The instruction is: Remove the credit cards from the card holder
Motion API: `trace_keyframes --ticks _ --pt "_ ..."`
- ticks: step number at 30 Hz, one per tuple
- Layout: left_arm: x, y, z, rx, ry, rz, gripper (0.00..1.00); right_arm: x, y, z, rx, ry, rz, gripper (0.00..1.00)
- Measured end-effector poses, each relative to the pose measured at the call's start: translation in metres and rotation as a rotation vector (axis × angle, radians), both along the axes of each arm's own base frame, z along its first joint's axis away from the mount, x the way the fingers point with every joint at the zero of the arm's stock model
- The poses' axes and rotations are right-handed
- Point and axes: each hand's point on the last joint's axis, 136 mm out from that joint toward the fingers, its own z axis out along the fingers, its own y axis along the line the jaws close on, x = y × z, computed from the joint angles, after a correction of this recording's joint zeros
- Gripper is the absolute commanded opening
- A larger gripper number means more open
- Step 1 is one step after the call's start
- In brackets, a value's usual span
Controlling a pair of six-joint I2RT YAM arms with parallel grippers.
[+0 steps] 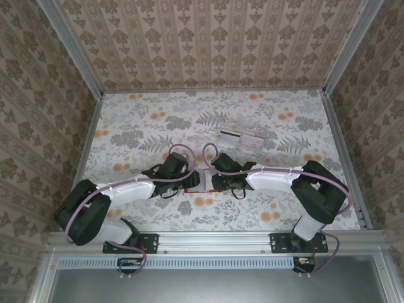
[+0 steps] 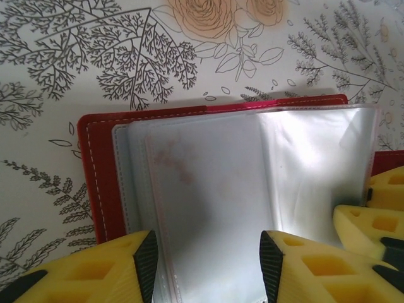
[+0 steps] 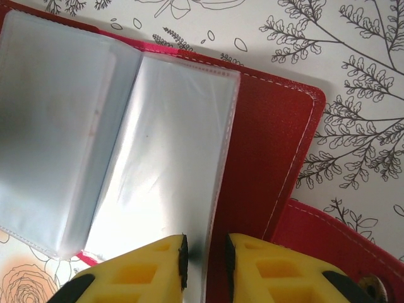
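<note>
The right gripper (image 3: 204,262), nearly closed, straddles a clear sleeve edge of the red folding card holder (image 3: 278,145); the left gripper (image 2: 208,262) straddles the sleeves, released.

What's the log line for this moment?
card holder open on table | left gripper open over sleeves | right gripper nearly closed around sleeve edge | cards out

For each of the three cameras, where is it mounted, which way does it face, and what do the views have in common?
Top external: above and behind the bases, looking down on the table, both arms and the cards.
Left wrist: on the left arm, facing down at the card holder; left hand open around its sleeves.
Right wrist: facing down; right hand nearly closed around a sleeve edge.
Both wrist views share the holder.
</note>
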Motion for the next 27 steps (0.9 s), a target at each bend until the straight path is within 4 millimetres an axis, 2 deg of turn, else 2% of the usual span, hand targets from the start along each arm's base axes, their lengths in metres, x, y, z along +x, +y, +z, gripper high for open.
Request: trace_keyframes --ticks 4,18,21,27 --pt "0.0 -0.001 -0.006 0.007 0.011 -0.002 0.49 0.0 0.0 0.0 0.001 0.0 0.0 0.26" --pt "0.0 -0.01 -0.005 -0.04 0.013 -0.017 0.51 0.0 0.001 -0.003 0.002 0.008 -0.005 0.28" --pt "-0.001 -0.008 -0.004 -0.039 0.012 -0.015 0.51 0.001 0.0 -0.002 0.002 0.006 -0.02 0.33" --pt "-0.001 -0.006 0.0 -0.038 0.002 -0.009 0.51 0.006 -0.01 0.017 0.009 -0.04 -0.074 0.38"
